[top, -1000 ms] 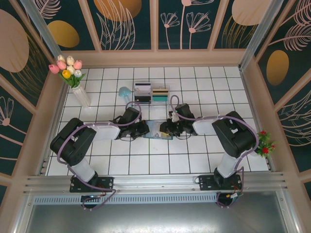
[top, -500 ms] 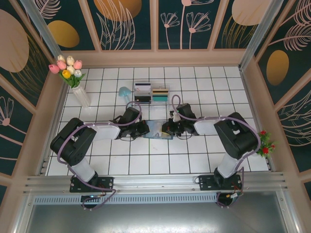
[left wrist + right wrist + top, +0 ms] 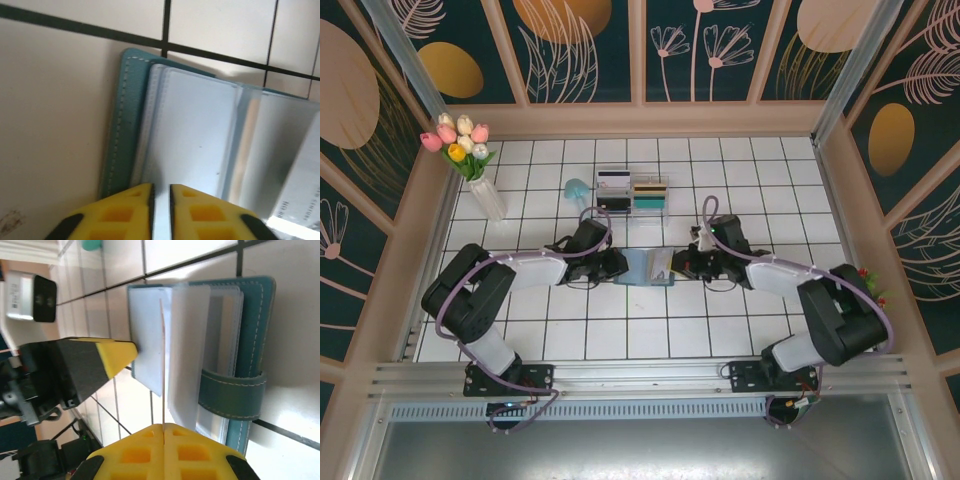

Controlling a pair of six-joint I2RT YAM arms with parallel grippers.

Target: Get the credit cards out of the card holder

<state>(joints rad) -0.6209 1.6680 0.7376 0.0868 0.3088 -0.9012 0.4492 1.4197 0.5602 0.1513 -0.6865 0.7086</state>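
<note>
One credit card [image 3: 162, 365]: standing edge-on mid-frame; likely thin, stiff, slick, best pinched at its free edge.
Right claw [image 3: 163, 432]: clamping that edge.
Card holder [image 3: 646, 268]: lying open at centre of the counter [image 3: 650, 330]; soft, light.
Left claw [image 3: 161, 196]: slightly open over its sleeve page.

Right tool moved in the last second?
Yes. The right tool has slid right, away from the card holder. It was below the right edge of the clear box; now it lies a little further right.
</note>
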